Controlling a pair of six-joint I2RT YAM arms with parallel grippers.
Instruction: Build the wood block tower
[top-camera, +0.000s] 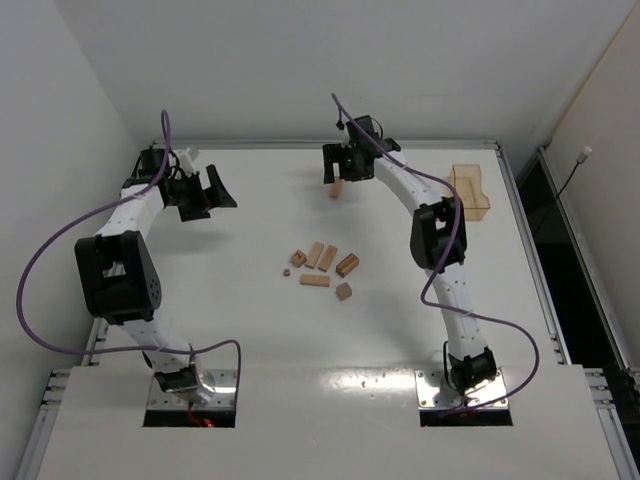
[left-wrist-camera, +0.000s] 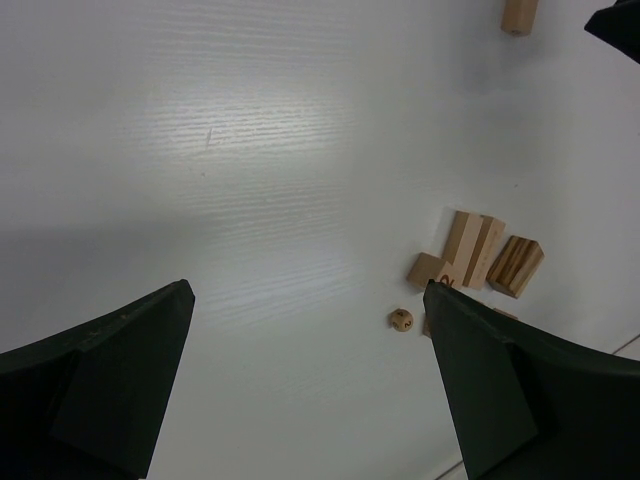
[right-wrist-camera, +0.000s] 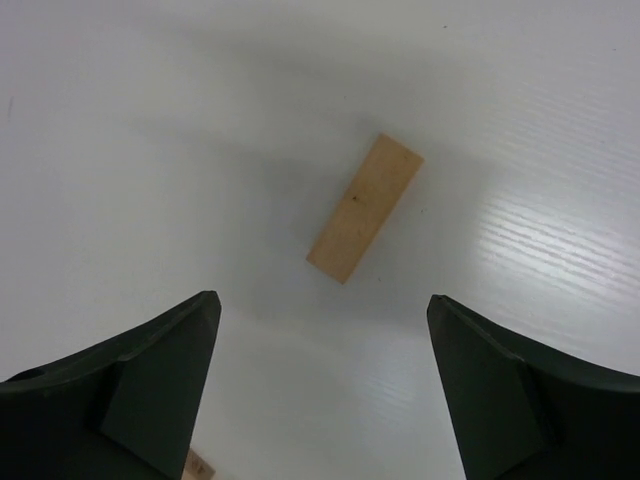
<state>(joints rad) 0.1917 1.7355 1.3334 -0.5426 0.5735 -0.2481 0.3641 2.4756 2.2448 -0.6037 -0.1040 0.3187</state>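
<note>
Several light-tan wood blocks (top-camera: 320, 266) lie loose in a cluster at the table's middle, bars and small cubes; the left wrist view shows them at the right (left-wrist-camera: 478, 252). One single bar (top-camera: 337, 188) sits apart at the back, just in front of my right gripper (top-camera: 345, 165). In the right wrist view that bar (right-wrist-camera: 365, 207) lies beyond my open, empty gripper (right-wrist-camera: 322, 297), not touching it. My left gripper (top-camera: 205, 190) is open and empty at the back left, far from the blocks; it also shows in its wrist view (left-wrist-camera: 307, 285). No stacked tower is in view.
A translucent amber tray (top-camera: 470, 190) stands at the back right near the table edge. A small round wooden die (left-wrist-camera: 402, 320) lies beside the cluster. White walls close the table at the back and left.
</note>
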